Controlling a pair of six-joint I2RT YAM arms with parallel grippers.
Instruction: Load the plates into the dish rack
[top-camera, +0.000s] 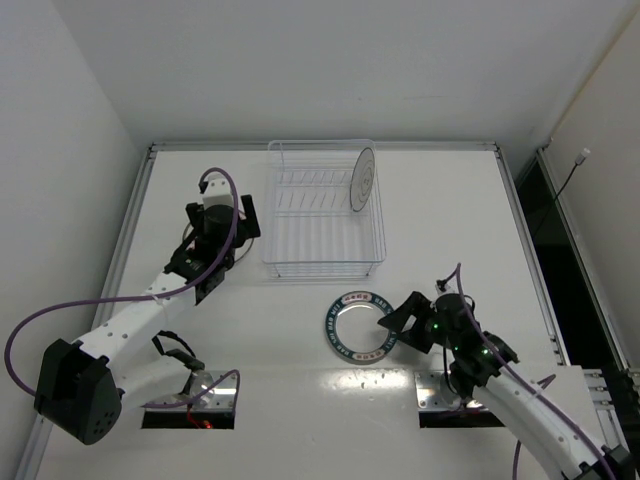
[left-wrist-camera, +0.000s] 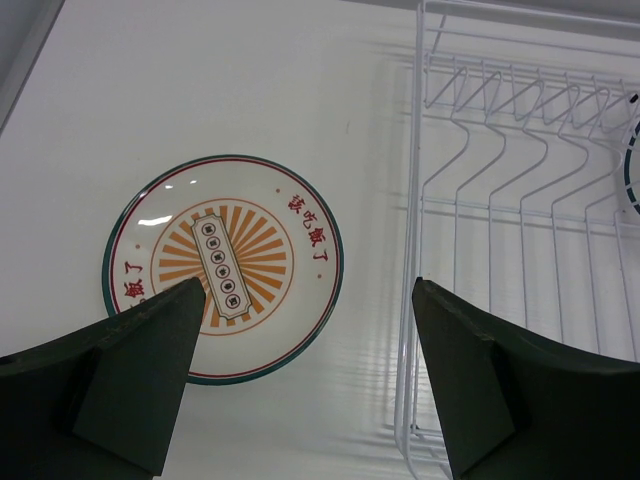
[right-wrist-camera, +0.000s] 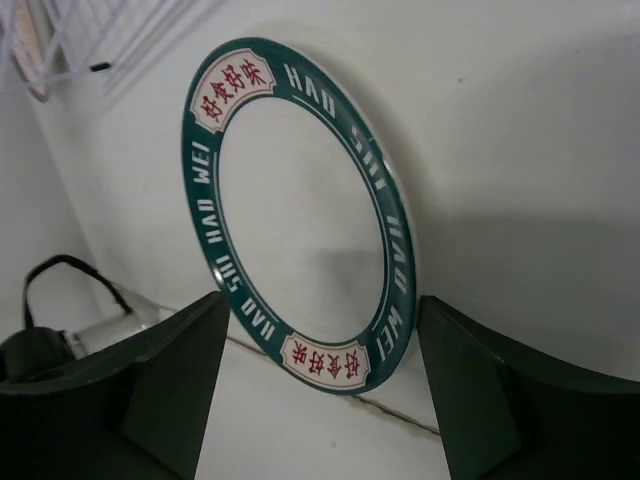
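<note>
Found right gripper (right-wrist-camera: 320, 310) spread wide and empty at edge of teal-rimmed plate (top-camera: 358, 325) lying flat on table (top-camera: 270, 330), saw left gripper (left-wrist-camera: 310, 287) gaping, gripping nothing, above orange-patterned plate (left-wrist-camera: 222, 265) just left of dish rack (top-camera: 325, 266), noted grey-ringed plate (top-camera: 364, 180) upright at rack's far right.

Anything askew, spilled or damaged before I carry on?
Nothing stands out. The ringed plate stands on edge in the rack; the teal plate and orange plate lie flat on the table, both whole. No spills.
</note>
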